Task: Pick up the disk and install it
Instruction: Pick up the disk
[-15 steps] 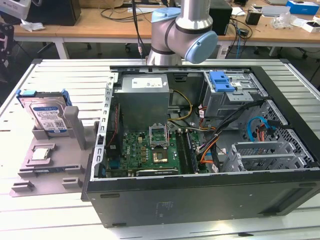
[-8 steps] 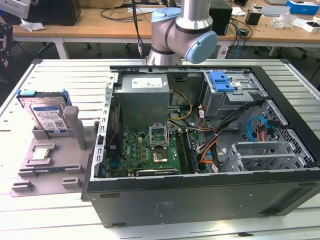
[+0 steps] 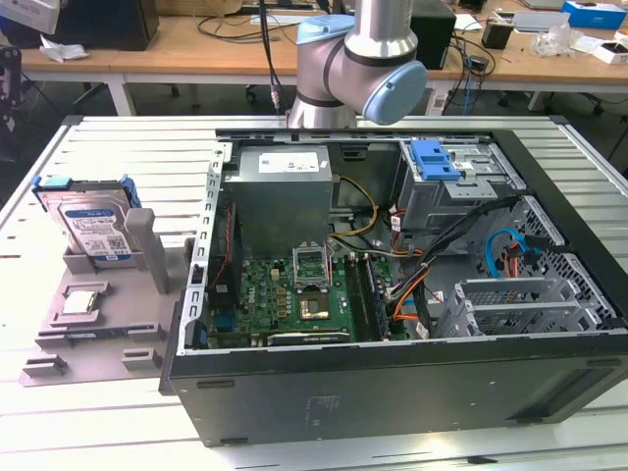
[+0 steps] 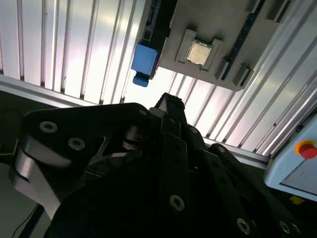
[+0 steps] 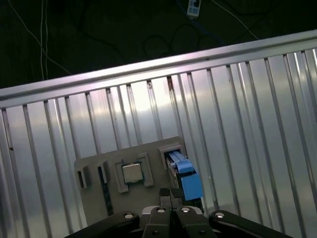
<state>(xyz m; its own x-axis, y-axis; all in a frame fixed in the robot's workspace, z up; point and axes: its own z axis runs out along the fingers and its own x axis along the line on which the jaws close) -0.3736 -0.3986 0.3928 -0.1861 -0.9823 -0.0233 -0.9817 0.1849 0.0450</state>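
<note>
the gripper [image 5: 171, 192] hangs closed and empty over the disk [image 3: 95, 228], which stands on edge in a grey holder [image 3: 108, 329]; open ribbed table [image 3: 128, 162] surrounds it.

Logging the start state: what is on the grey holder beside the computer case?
The disk stands upright in a slot of the grey holder, and a CPU chip lies flat in a recess. The slot wall covers the disk's lower edge.
</note>
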